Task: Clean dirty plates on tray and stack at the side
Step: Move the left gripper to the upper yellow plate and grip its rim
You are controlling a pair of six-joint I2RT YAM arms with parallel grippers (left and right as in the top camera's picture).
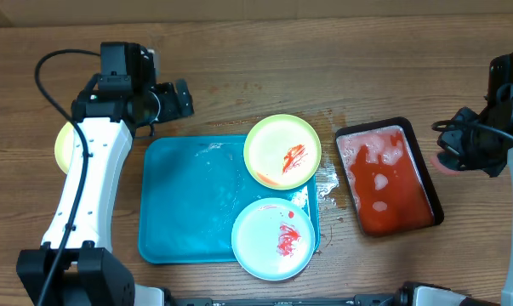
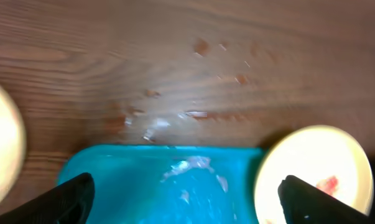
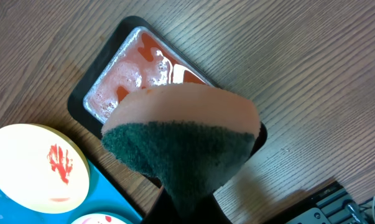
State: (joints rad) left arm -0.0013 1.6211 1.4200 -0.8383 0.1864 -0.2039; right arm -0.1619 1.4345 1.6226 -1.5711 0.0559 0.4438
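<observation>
Though smeared red, yellow-green plate [image 1: 270, 144], blue-white plate [image 1: 259, 235]

A black tray [image 3: 91, 70] sat on the wooden table [image 1: 324, 51], filled with red liquid [image 1: 392, 202] and white foam [image 1: 368, 157]; a peach sponge [image 3: 181, 137] with a dark green scouring face was just off its right edge; wet splashes [image 1: 328, 183] marked the wood to its left

This looks like a robotics lab, not a kitchen. A wood-grain bench [image 1: 324, 76] carries a staged washing-up set: a turquoise tray [image 1: 179, 212] with sauce-smeared plates [image 1: 282, 151] and, right of that tray, a black tray [image 1: 371, 127] of foamy red liquid and a sponge [image 3: 181, 143]. A cabled left arm [image 1: 90, 170] stands just left of the turquoise tray, and a right arm [image 1: 504, 93] well to its right.
</observation>
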